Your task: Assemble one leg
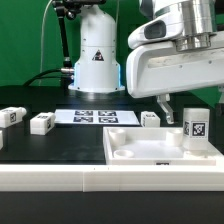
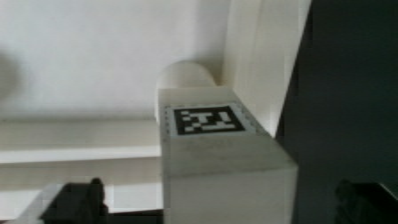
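A: Leg (image 2: 222,165) looms closest in wrist view, tag (image 2: 210,120) facing lens, round tip pointing away. Held?

B: No. Gripper (image 2: 214,205) straddles it, fingers (image 2: 71,203) wide, gap each side, nothing gripped. Leg stands upright at front corner of rimmed white panel (image 1: 140,142), exterior view's right. Tip probably sits in a corner socket, hence standing unaided.

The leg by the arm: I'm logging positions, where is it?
On the exterior view's right, the leg stands upright at a corner of the white tray-like piece, within the end effector.
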You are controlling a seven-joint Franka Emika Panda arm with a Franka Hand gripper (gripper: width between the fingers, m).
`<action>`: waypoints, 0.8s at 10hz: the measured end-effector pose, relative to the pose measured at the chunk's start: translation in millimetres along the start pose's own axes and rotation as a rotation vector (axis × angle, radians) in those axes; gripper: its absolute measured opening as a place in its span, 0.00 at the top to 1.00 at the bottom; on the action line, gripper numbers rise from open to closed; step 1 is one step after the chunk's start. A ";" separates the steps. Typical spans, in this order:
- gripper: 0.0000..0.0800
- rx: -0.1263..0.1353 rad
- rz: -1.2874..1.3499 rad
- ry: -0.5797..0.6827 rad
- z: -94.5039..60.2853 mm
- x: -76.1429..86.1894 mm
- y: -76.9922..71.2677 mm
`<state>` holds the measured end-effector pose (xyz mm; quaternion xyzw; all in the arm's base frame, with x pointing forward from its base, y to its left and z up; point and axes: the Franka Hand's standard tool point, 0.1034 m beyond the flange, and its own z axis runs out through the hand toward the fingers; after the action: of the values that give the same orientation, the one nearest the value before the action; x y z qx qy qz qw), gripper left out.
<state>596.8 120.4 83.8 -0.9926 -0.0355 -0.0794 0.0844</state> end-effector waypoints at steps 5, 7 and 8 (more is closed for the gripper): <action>0.42 -0.008 0.003 0.026 1.9 4.3 4.2; 0.63 -0.012 0.008 0.028 1.7 4.9 8.5; 0.63 -0.011 0.014 0.029 1.8 4.9 8.6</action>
<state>602.6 112.5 81.5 -0.9921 -0.0269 -0.0932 0.0798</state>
